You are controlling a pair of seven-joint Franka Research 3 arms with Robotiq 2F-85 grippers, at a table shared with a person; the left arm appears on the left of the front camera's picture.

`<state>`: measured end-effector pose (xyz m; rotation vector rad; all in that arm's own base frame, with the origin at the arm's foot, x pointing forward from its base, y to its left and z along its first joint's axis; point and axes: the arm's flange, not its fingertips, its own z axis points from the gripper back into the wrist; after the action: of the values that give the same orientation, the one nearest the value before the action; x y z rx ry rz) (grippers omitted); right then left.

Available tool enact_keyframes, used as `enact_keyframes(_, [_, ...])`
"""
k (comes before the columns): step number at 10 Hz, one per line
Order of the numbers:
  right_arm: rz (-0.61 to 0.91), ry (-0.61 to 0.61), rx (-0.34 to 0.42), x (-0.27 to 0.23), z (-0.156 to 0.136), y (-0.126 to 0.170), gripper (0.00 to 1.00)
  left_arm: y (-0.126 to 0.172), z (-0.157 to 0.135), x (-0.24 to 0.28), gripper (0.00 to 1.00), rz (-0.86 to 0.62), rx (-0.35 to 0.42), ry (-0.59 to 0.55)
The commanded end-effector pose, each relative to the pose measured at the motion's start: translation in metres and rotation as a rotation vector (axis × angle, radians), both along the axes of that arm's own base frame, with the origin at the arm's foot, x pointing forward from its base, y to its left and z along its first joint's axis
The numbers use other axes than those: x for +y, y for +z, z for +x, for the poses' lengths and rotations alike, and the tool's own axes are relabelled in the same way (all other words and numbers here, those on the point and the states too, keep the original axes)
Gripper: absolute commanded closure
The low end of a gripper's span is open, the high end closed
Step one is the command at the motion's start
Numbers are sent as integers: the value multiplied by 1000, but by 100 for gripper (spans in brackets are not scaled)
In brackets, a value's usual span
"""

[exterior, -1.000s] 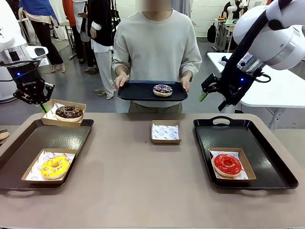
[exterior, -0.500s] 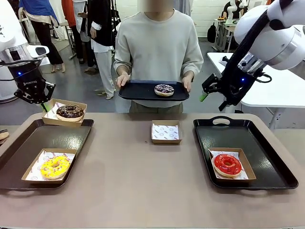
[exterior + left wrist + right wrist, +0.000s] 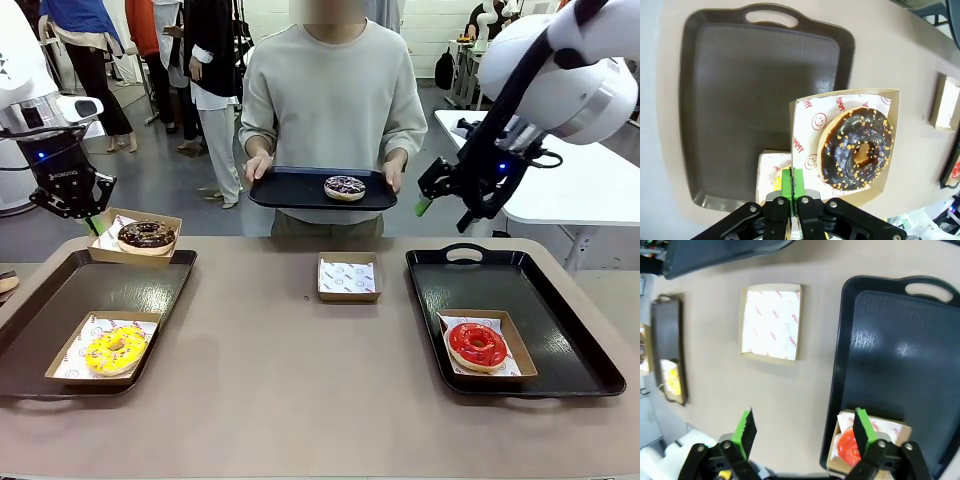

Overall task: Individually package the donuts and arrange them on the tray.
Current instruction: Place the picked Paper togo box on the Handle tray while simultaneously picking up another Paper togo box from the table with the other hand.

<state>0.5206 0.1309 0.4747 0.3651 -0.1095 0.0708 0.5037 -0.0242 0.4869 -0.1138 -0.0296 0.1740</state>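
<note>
You have two big trays on the table. The black right tray [image 3: 480, 280] carries one cardboard box [image 3: 521, 352] near its front left corner, with the glossy red donut [image 3: 477, 344] lying in it on printed paper. The dark brown left tray [image 3: 120, 290] carries a like box [image 3: 68, 362] at its front right, with the yellow donut [image 3: 115, 350] inside.

Across the table the person holds a smaller black tray [image 3: 290, 190] in both hands, level. On it the dark purple donut [image 3: 345, 187] sits bare, right of centre.

At the far end of the left tray, your left gripper [image 3: 791, 176] has its fingers pinched together on the rim of a third box [image 3: 802, 145], which holds the chocolate donut [image 3: 856, 148] on smiley-print paper. That box hangs clear of the tray.

A fourth box [image 3: 349, 277], lined with paper only, stands on the table between the two trays.

Your right gripper [image 3: 803, 429] hangs above the right tray's far left corner, fingers wide apart, holding nothing.
</note>
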Motion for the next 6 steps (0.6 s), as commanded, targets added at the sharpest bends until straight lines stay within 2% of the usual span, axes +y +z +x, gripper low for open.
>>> enact_keyframes(1, [-158, -27, 17, 45, 29, -1, 0, -4, 13, 16, 99, 83, -6, 2])
enact_keyframes(3, [-266, -46, 52, 86, 50, -10, 0, -13, 22, 37, 99, 126, -9, -44])
enact_keyframes(6, [-310, -79, 125, 128, 80, -54, 0, -32, 38, 56, 99, 153, -32, -90])
